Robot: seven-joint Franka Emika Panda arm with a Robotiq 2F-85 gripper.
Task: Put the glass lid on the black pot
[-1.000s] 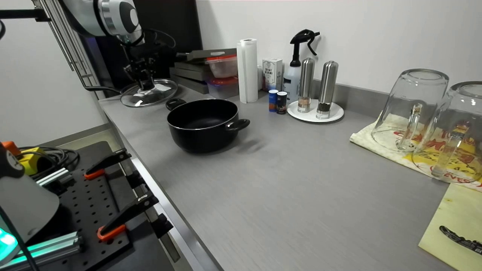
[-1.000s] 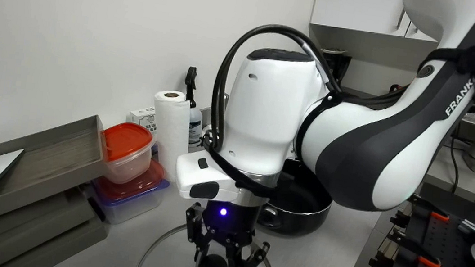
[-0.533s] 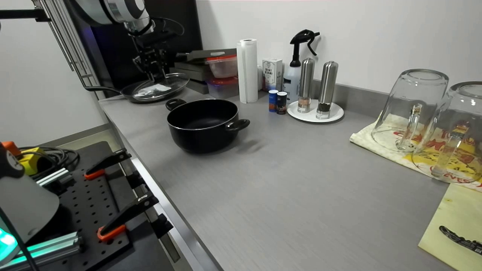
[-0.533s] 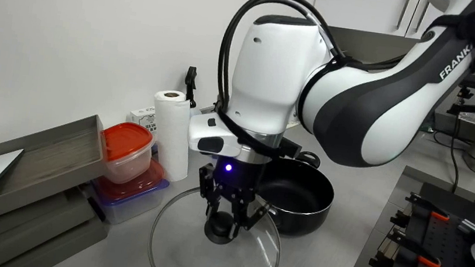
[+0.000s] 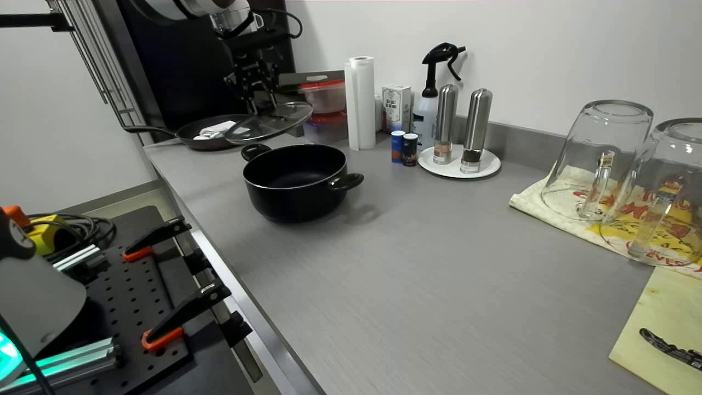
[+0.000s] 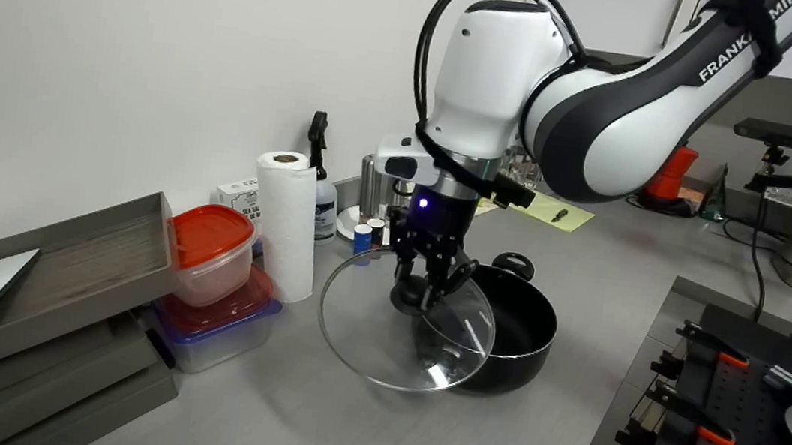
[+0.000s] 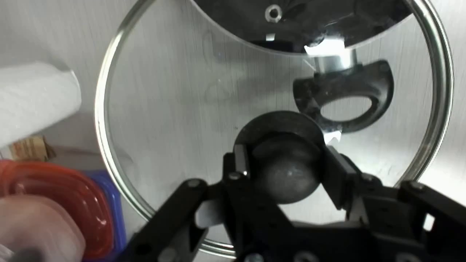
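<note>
Within the last second you have carried the glass lid (image 6: 381, 345) out of line with the frying pan (image 5: 204, 145) and toward the black pot (image 5: 296, 203); in an exterior view it hangs tilted. Your gripper (image 7: 287, 162) is clenched on the knob (image 7: 287, 185), fingers (image 7: 241, 160) on either side. In the wrist view the lid overlaps one side handle (image 7: 342, 85) and only part of the pot. In my judgement, transport is under way and placement outstanding; further travel and levelling should precede lowering. Counted: one lid, one pot, one frying pan, one paper towel roll (image 5: 360, 104), one spray bottle (image 5: 425, 120), two grinders (image 5: 447, 123) on one white plate (image 5: 489, 165), two shakers (image 5: 410, 150), two upturned glass mugs (image 5: 595, 156), two food containers (image 6: 212, 275).
</note>
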